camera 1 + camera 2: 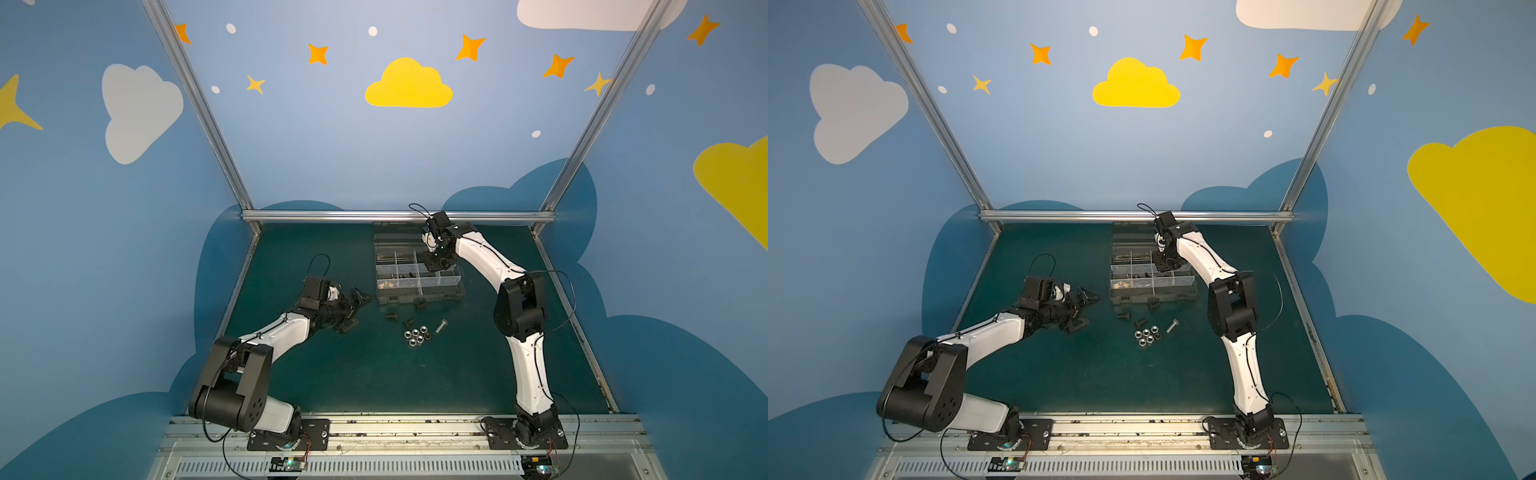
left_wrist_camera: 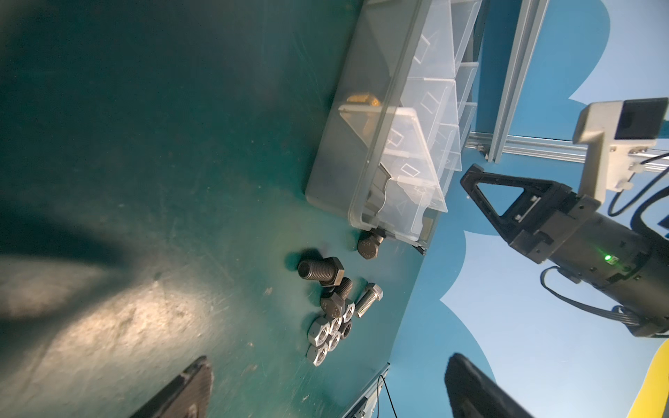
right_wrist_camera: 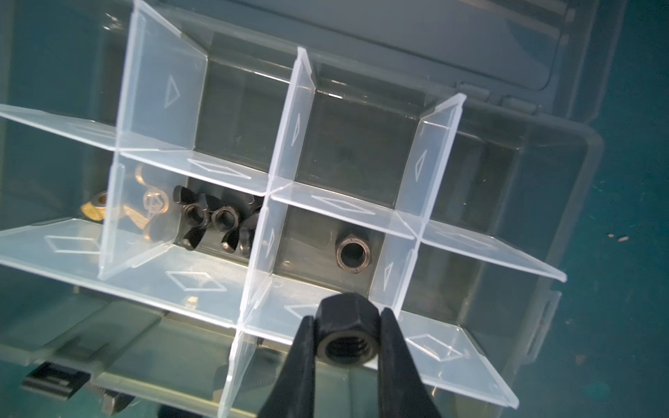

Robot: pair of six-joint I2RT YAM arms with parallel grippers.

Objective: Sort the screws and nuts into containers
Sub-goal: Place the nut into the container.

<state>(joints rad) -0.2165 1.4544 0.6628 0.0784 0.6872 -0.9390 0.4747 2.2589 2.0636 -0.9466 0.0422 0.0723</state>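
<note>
Small black hexagonal metal nut (image 3: pixel 345 327): pinched in right gripper (image 3: pixel 346 316) jaws over grey plastic organiser box (image 3: pixel 593 144); step, depositing; next, release squarely above matching dark nut's compartment (image 3: pixel 307 246); left gripper (image 1: pixel 354 313) spread, at box's eight o'clock.

Readable text: none could be made out in any view.
Dividers (image 3: pixel 217 168): carried embossed outline marks only, at the centre of the right wrist view; triangles on the short cross walls, diamonds on the long walls.
Bolt head (image 2: pixel 368 249): right of centre in the left wrist view, too blurred to read any stamp.
</note>
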